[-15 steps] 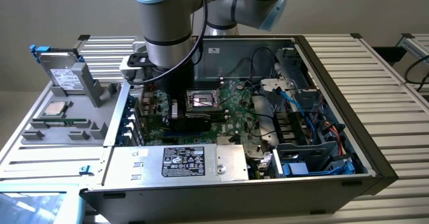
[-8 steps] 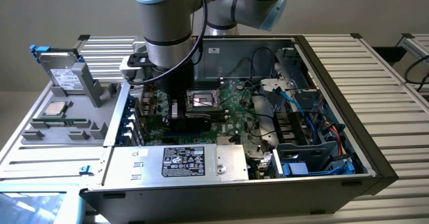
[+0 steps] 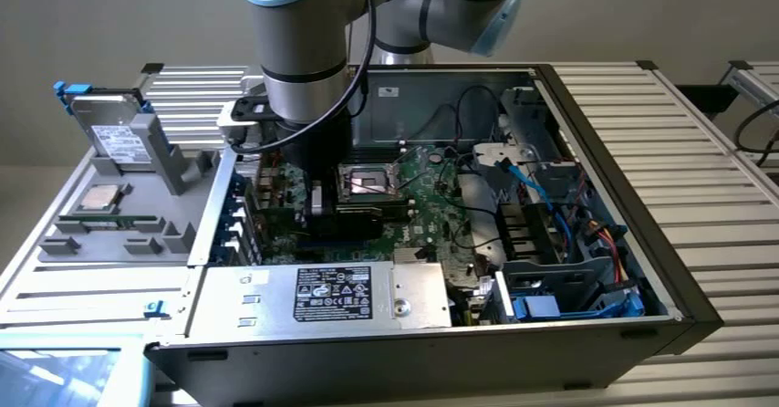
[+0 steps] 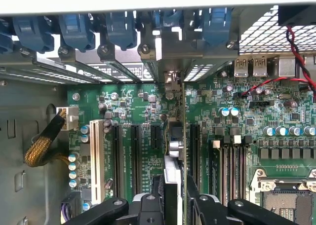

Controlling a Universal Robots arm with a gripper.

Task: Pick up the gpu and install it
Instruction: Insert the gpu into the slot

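Note:
The gpu (image 4: 174, 136) stands on edge between my fingertips, seen as a thin vertical strip. Its silver bracket end (image 4: 170, 79) reaches the case's rear slot openings. It lies along the green motherboard (image 4: 138, 111), between two black expansion slots (image 4: 134, 156). My gripper (image 4: 173, 207) is shut on the card, with one black finger (image 4: 150, 205) on each side. In the exterior view my gripper (image 3: 319, 199) is low inside the open computer case (image 3: 608, 179), left of the CPU socket (image 3: 371, 183), and the dark card (image 3: 365, 213) runs beneath it.
Blue slot latches (image 4: 118, 27) line the rear wall above the card. Memory slots (image 4: 229, 161) lie beside it. A power supply (image 3: 328, 293) fills the case's near side, and cables (image 3: 535, 188) crowd the exterior view's right. A silver drive (image 3: 122, 138) stands on the grey fixture outside.

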